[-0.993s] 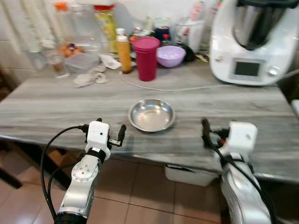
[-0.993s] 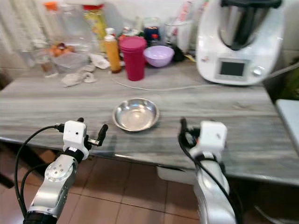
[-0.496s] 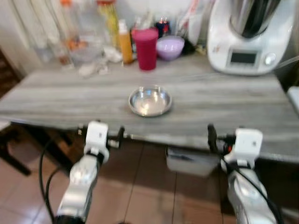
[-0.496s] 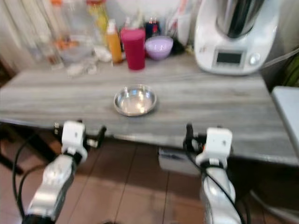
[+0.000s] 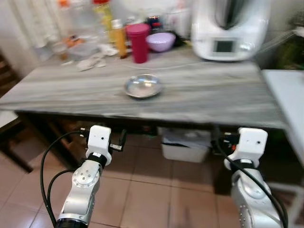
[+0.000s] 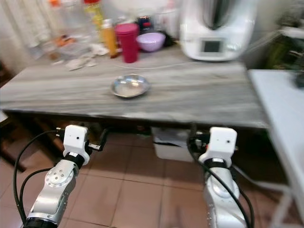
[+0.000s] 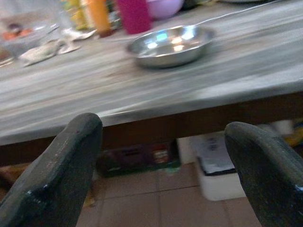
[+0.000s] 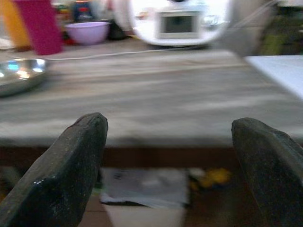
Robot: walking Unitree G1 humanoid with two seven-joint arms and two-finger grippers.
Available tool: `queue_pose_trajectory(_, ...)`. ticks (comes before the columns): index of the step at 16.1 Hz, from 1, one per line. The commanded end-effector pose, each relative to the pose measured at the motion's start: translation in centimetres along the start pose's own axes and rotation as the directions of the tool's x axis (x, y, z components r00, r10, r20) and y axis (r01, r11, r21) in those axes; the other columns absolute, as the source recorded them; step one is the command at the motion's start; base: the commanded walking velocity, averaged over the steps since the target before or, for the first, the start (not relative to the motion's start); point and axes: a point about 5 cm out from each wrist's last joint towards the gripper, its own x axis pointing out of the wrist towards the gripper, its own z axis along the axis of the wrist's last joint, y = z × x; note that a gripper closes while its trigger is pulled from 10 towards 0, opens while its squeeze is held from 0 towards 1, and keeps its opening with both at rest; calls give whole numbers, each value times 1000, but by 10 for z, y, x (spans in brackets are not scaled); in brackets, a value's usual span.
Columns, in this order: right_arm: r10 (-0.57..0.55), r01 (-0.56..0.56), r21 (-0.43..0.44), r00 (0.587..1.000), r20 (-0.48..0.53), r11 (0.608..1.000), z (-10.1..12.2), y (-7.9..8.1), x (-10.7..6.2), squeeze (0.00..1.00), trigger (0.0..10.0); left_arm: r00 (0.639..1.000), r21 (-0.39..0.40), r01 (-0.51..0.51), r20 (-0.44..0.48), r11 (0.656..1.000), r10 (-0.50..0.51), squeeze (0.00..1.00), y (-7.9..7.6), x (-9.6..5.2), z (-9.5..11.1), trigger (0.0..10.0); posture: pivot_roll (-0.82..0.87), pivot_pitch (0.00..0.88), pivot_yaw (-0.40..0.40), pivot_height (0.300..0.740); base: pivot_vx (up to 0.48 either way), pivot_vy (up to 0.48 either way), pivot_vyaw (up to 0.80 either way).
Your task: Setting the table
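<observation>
Standing clear of the grey wood-grain table, the robot holds both arms low in front of the table edge, above the tiled floor. The left gripper has its two black fingers spread wide with nothing between them; the right gripper is likewise spread and empty. Both wrist cameras look along the tabletop at about edge height, so neither gripper is over the surface. The task's item, a shallow round stainless-steel bowl, sits upright on the table, roughly midway across its depth and well apart from both grippers. Its position in the bare middle zone is consistent with a place setting already laid down. Behind it, near the wall, stand a magenta plastic tumbler, an orange squeeze bottle just beside the tumbler, and a lilac plastic bowl; these are grouped at the back, presumably to keep the front area free. A large white kitchen appliance with a small display occupies the rear on the robot's right, and a thin white cable runs along the table from it. A white storage bin rests on the floor under the table. Judged from the empty, spread grippers and the standoff, the robot is between items, and the next piece would have to be fetched elsewhere.
</observation>
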Motion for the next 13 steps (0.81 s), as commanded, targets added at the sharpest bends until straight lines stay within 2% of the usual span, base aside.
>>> queue_pose_trajectory(1, 25, -25, 19, 1000, 14, 1000, 4, 8, 2, 0, 10000, 1000, 25, -4, -10, 1000, 5, 0, 5, -1, -1, 10000, -256, 24, 73, 740, -326, 0, 0)
queue_pose_trajectory(4, 27, -28, 26, 999, 17, 999, 6, 9, 8, 0, 10000, 1000, 25, 4, -12, 1000, -4, 0, 3, -2, -1, 10000, -256, 26, 78, 740, -321, 0, 0)
queue_pose_trajectory(10, 21, -22, 29, 1000, 15, 999, 6, 9, 9, 0, 10000, 1000, 26, 17, -15, 1000, -17, 0, 1, -2, -1, 10000, -263, 33, 83, 740, -324, 0, -523)
queue_pose_trajectory(13, 19, -19, 29, 1000, 14, 999, 6, 8, 9, 0, 10000, 999, 30, 38, 3, 999, -38, 0, -1, -1, 1, 10000, -266, 37, 84, 740, -192, 0, 0)
